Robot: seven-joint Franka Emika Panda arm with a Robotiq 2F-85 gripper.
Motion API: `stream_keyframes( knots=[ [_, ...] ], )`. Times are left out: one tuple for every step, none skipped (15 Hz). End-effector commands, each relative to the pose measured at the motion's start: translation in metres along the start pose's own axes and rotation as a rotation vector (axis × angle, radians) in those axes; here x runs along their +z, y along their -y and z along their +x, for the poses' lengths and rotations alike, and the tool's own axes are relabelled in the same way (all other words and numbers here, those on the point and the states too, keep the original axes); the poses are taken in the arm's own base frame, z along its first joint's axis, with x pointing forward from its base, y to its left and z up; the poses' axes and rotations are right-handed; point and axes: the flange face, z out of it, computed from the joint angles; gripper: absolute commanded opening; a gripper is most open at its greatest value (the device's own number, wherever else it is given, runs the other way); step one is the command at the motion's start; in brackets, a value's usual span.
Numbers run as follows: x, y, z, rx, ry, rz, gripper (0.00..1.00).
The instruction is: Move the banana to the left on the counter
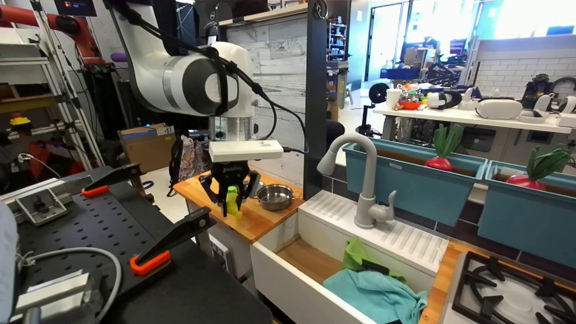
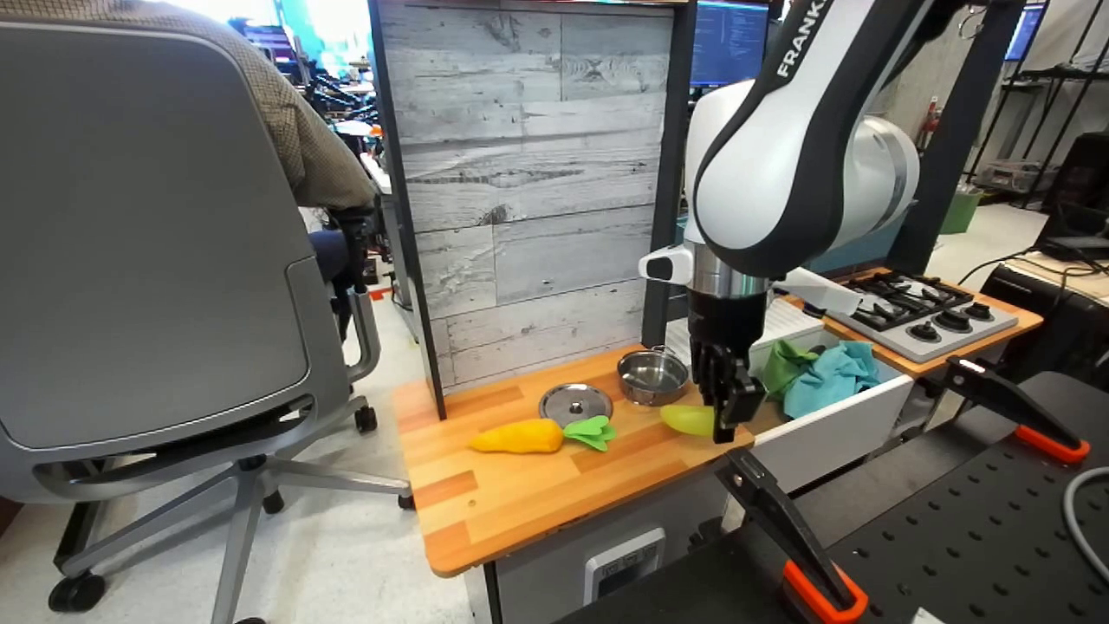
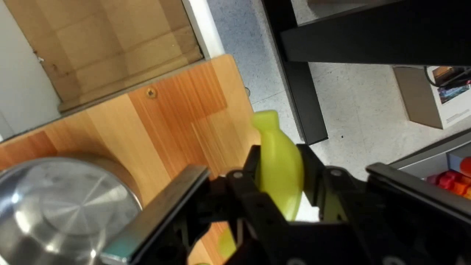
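While the jaws pinch the banana (image 3: 281, 165) by the near edge of the worktop (image 1: 254, 225) | carry it left and inward (a slip here could go over the side) | stay clear of the carrot (image 2: 539, 436) | settle before releasing.

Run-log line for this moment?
black gripper: clamped on curved yellow-green banana | round silver metal pot: on orange-brown wooden counter | lifted: unclear

- Clear path: bare front strip of the counter (image 2: 511, 507), between carrot (image 2: 518, 436) and edge.
- Obstacles behind: lid (image 2: 575, 404), taller pot (image 2: 648, 394), then upright panel (image 2: 537, 173).
- Beside the gripper (image 3: 281, 162): yellow item (image 3: 226, 243), partly hidden.
- Past the front edge: gap over floor (image 3: 243, 40), then black table (image 2: 970, 520) with raised clamp (image 2: 797, 533).
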Motion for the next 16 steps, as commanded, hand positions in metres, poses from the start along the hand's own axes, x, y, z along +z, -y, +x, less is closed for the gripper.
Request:
stream_keyframes(
  knots=[
    [-0.034,0.019,0.022,-0.057,0.035,-0.023,0.07],
    [-0.041,0.021,0.033,-0.07,0.031,-0.029,0.07],
    [-0.046,0.021,0.04,-0.083,0.023,-0.039,0.07],
    [-0.051,0.021,0.05,-0.097,0.013,-0.049,0.07],
    [-0.055,0.02,0.06,-0.11,0.005,-0.055,0.07],
    [-0.058,0.019,0.068,-0.121,-0.002,-0.059,0.07],
    [-0.06,0.018,0.075,-0.131,-0.007,-0.059,0.07],
    [-0.06,0.016,0.083,-0.138,-0.012,-0.058,0.07],
    [-0.061,0.015,0.09,-0.145,-0.016,-0.054,0.07],
    [-0.061,0.013,0.097,-0.151,-0.019,-0.052,0.07],
    [-0.06,0.012,0.103,-0.158,-0.019,-0.048,0.07],
    [-0.059,0.01,0.11,-0.163,-0.014,-0.042,0.07],
    [-0.056,0.009,0.116,-0.168,-0.009,-0.036,0.07],
    [-0.053,0.007,0.121,-0.174,-0.001,-0.03,0.07],
    [-0.048,0.005,0.127,-0.179,0.009,-0.023,0.07],
    [-0.043,0.004,0.132,-0.183,0.017,-0.016,0.07]
  ],
)
